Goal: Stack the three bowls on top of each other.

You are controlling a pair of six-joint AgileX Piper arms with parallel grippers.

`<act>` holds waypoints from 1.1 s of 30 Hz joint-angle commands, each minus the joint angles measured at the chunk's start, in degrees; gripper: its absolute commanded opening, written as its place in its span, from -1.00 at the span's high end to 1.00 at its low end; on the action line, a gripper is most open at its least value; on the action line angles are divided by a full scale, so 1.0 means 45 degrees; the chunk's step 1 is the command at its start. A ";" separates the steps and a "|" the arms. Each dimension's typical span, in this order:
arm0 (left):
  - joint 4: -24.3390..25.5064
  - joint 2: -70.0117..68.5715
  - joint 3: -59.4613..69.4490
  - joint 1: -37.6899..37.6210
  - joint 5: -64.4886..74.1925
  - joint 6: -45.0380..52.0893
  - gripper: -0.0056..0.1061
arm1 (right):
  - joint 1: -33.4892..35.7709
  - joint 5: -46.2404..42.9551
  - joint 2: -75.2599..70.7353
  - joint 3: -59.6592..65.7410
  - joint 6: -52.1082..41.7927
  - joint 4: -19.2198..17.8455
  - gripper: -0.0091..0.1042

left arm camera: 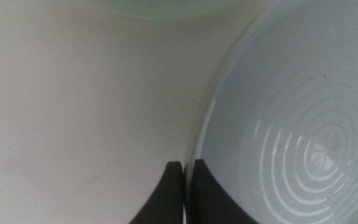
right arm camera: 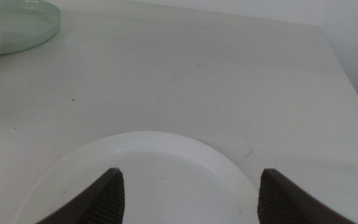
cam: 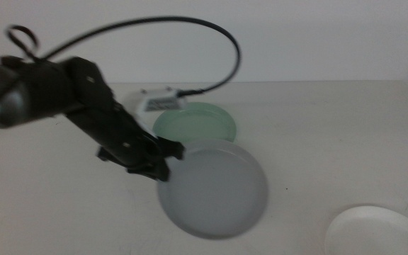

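A: The left gripper pinches the rim of the grey bowl; this bowl seems lifted and tilted, just in front of the mint green bowl and overlapping its near edge.

B: For a good stack, it probably should centre the grey one over the green and lower it flat; both are smooth, shallow, round, with low rims.

A: The white bowl sits well to the right of the green one; the right gripper hovers above it, jaws spread wide.
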 commanded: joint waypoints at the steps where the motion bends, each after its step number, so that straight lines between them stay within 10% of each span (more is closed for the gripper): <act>1: -0.0855 -0.0125 -0.0416 -0.0604 -0.0655 -0.0205 0.90 | -0.0095 -0.0945 -0.0337 -0.0031 -0.0051 -0.0130 -0.13; 17: -0.0989 0.1479 -0.0402 -0.1461 -0.1547 -0.0205 0.78 | -0.0095 -0.0945 -0.0337 -0.0031 -0.0051 -0.0130 -0.13; 27: -0.0484 0.1106 -0.0803 -0.1204 -0.0697 0.0304 -0.93 | -0.0095 -0.0945 -0.0337 -0.0031 -0.0051 -0.0130 -0.13; 33: 0.1959 -0.0465 -0.1971 -0.1068 -0.0276 -0.1534 -0.98 | -0.0095 -0.0945 -0.0337 -0.0031 -0.0051 -0.0130 -0.13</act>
